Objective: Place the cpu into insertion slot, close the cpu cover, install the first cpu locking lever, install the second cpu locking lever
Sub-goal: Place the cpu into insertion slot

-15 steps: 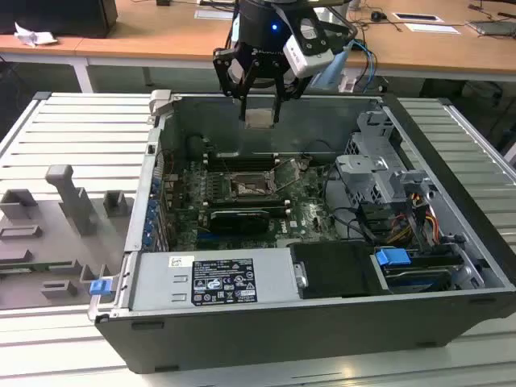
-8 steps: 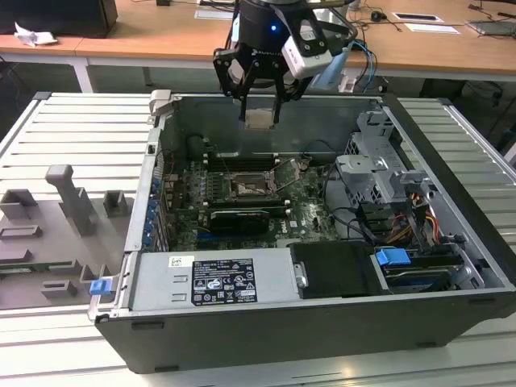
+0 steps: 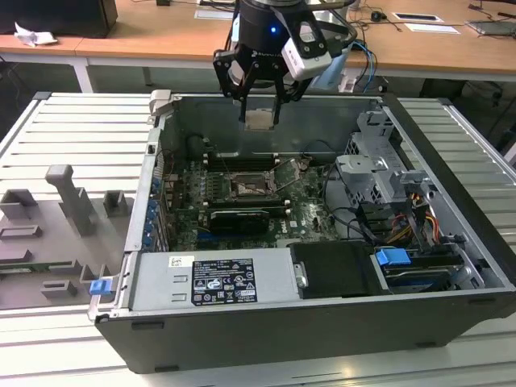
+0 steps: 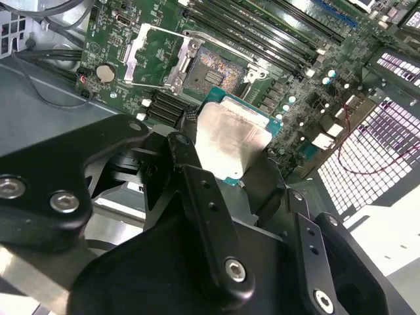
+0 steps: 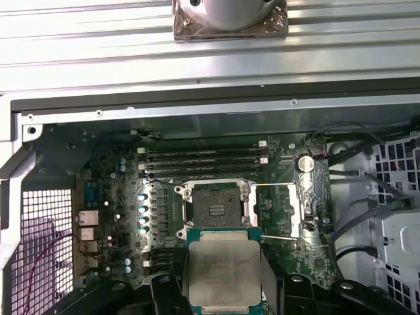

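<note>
My gripper (image 3: 260, 113) hangs over the open computer case, shut on the cpu (image 3: 260, 119), a flat square chip with a dull metal top. In both wrist views the cpu (image 5: 223, 269) (image 4: 230, 138) sits between the black fingers (image 5: 167, 295), well above the green board. The insertion slot (image 5: 213, 209) (image 4: 213, 65) (image 3: 244, 187) lies bare below it, dark with a silvery rim. Beside the slot, the cpu cover (image 5: 279, 210) (image 4: 154, 56) is swung open over the board. Two thin locking levers (image 5: 275, 185) stand released along the cover's edges.
Long black memory slots (image 5: 203, 157) run just beyond the socket, and a black card (image 3: 236, 218) lies in front of it. A drive cage with cables (image 3: 379, 173) fills the exterior view's right, the power supply (image 3: 214, 278) the front. A grey fixture tray (image 3: 56, 226) lies outside the case.
</note>
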